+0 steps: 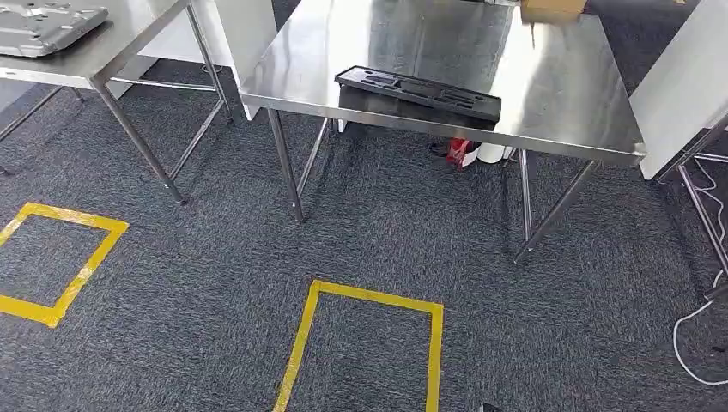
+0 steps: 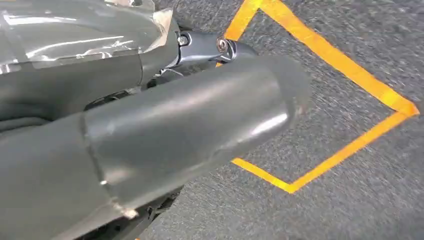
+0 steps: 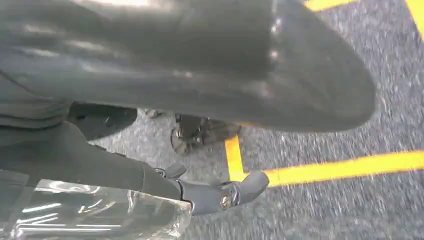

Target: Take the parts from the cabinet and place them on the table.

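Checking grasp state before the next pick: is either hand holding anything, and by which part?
Nothing held. Left hand and right hand hang over the carpet with nothing in them; the black part lies on the table.

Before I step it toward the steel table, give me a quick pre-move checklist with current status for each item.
1. Floor up to the steel table: only yellow tape squares on the carpet. Ok.
2. Black tray on the table: lies flat near the front edge, fully supported. Ok.
3. Left hand: hangs over the carpet; holds nothing.
4. Right hand: hangs over the carpet; holds nothing.
5. White cable on the floor at the right: clear of the path. Ok.
6. Red item under the table: well behind the front legs. Cannot tell what it is.
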